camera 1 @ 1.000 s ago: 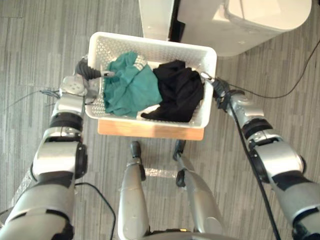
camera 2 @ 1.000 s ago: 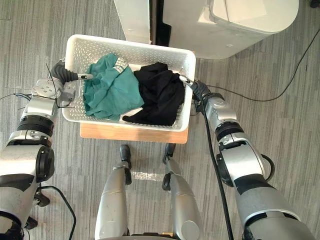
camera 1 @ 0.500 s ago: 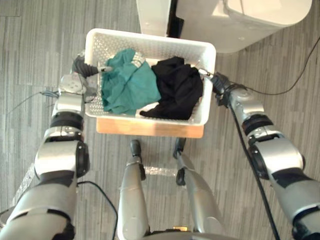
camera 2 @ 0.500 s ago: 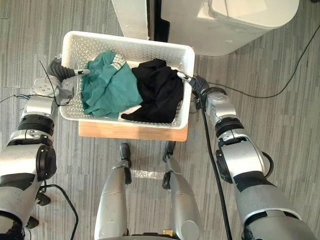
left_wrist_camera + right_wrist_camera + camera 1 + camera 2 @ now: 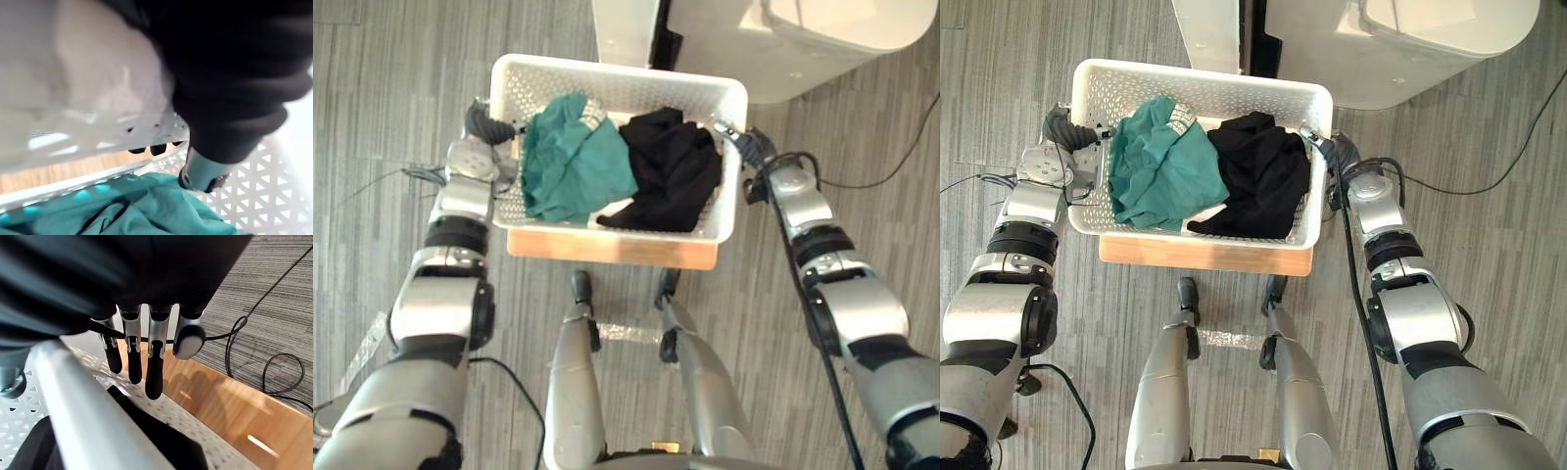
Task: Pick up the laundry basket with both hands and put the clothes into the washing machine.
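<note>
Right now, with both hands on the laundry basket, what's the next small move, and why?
Probably lift the laundry basket a little, straight up and level. The left hand and right hand each clasp a side rim, thumb inside, fingers outside, yet it seems to rest on the wooden stand, the washing machine just beyond.

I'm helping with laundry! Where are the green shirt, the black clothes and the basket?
green shirt (image 5: 576,166): left eye view, middle of the cloth.
black clothes (image 5: 671,181): left eye view, middle of the heap.
basket (image 5: 617,91): left eye view, far holed wall.
</note>
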Robot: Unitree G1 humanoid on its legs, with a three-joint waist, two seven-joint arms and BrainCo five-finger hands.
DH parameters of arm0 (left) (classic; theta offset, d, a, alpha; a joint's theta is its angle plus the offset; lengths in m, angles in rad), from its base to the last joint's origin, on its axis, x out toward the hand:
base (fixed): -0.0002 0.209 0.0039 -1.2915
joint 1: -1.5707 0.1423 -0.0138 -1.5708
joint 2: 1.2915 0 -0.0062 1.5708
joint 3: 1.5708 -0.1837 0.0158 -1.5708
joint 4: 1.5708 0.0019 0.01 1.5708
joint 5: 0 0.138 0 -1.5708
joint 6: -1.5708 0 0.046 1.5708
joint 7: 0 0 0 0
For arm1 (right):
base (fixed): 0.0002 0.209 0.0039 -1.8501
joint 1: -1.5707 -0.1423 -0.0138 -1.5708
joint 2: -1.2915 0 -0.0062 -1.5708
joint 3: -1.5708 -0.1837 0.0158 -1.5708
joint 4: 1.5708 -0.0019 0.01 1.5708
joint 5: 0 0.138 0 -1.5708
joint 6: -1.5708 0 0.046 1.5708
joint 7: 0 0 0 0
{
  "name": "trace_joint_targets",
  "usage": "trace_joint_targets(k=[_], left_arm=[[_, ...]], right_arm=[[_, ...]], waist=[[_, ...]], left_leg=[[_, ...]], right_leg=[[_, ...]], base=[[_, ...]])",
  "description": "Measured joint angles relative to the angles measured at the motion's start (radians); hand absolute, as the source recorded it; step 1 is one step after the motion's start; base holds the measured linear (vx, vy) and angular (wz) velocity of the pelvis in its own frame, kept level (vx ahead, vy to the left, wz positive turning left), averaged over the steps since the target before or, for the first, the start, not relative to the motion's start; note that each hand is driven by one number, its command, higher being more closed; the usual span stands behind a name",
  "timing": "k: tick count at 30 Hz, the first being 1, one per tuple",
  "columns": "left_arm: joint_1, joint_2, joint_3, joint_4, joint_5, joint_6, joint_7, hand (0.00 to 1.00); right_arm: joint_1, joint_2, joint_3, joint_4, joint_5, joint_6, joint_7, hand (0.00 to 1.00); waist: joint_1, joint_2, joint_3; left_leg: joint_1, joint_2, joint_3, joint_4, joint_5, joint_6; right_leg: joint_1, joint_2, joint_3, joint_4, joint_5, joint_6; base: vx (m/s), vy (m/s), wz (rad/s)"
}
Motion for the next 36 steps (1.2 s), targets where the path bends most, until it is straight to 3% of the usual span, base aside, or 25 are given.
trace_joint_targets(k=[4, 7, 9, 13, 17, 24, 29, 31, 36], left_arm=[[0.084, -0.020, -0.001, -0.177, -0.001, 0.020, 0.037, 1.00], [0.143, -0.079, 0.031, -0.323, 0.011, 0.057, 0.081, 1.00], [0.168, -0.127, 0.040, -0.397, 0.036, 0.087, 0.099, 1.00], [0.249, -0.205, 0.068, -0.527, 0.057, 0.147, 0.120, 1.00], [0.322, -0.262, 0.089, -0.649, 0.073, 0.163, 0.133, 1.00], [0.371, -0.353, 0.112, -0.797, 0.071, 0.150, 0.148, 1.00], [0.550, -0.444, 0.089, -0.837, -0.013, 0.111, 0.147, 1.00], [0.618, -0.458, 0.049, -0.837, -0.059, 0.103, 0.143, 1.00], [0.761, -0.435, 0.001, -0.805, -0.124, 0.097, 0.117, 1.00]], right_arm=[[0.051, -0.008, -0.031, -0.083, -0.052, 0.014, -0.018, 1.00], [0.101, -0.008, -0.074, -0.172, -0.097, 0.050, -0.042, 1.00], [0.131, -0.006, -0.119, -0.216, -0.118, 0.082, -0.053, 1.00], [0.189, 0.026, -0.186, -0.312, -0.142, 0.151, -0.089, 1.00], [0.264, 0.058, -0.230, -0.470, -0.138, 0.194, -0.124, 1.00], [0.394, 0.087, -0.301, -0.726, -0.093, 0.228, -0.166, 1.00], [0.596, 0.117, -0.320, -0.893, -0.092, 0.230, -0.202, 1.00], [0.669, 0.136, -0.344, -0.918, -0.092, 0.230, -0.204, 1.00], [0.824, 0.182, -0.344, -0.905, -0.094, 0.231, -0.181, 1.00]], waist=[[0.003, 0.000, 0.000], [0.009, 0.000, 0.000], [0.029, 0.000, 0.000], [0.033, 0.002, 0.001], [0.035, 0.002, 0.001], [0.034, 0.007, 0.004], [0.025, 0.020, -0.001], [0.021, 0.029, -0.014], [-0.005, 0.062, -0.059]], left_leg=[[-0.001, -0.003, -0.004, -0.001, 0.002, 0.001], [0.000, -0.008, -0.007, -0.002, 0.003, 0.002], [0.005, -0.012, -0.008, -0.006, 0.004, 0.003], [0.030, -0.019, -0.011, -0.019, 0.005, 0.005], [0.049, -0.023, -0.003, -0.029, 0.005, 0.005], [0.157, -0.025, 0.020, -0.057, 0.003, 0.005], [0.321, -0.044, 0.047, -0.079, -0.019, 0.017], [0.364, -0.060, 0.056, -0.090, -0.024, 0.023], [0.470, -0.089, 0.086, -0.140, -0.029, 0.031]], right_leg=[[0.000, -0.002, -0.006, -0.001, 0.004, -0.006], [0.002, -0.007, -0.011, -0.001, 0.004, -0.006], [0.005, -0.010, -0.009, -0.002, 0.005, -0.005], [0.038, -0.012, -0.010, -0.030, 0.012, 0.001], [0.052, -0.015, 0.002, -0.040, 0.017, 0.007], [0.130, -0.018, 0.015, -0.032, 0.013, 0.011], [0.236, -0.043, 0.036, 0.048, -0.067, 0.028], [0.253, -0.057, 0.040, 0.089, -0.100, 0.037], [0.310, -0.066, 0.082, 0.094, -0.110, 0.045]], base=[[0.05, 0.006, 0.04], [0.04, 0.017, 0.05], [0.03, 0.021, 0.01], [0.04, 0.012, 0.04], [0.04, 0.016, -0.02], [0.04, 0.005, -0.06], [0.03, 0.016, -0.05], [0.01, 0.018, 0.00], [0.05, 0.040, -0.17]])
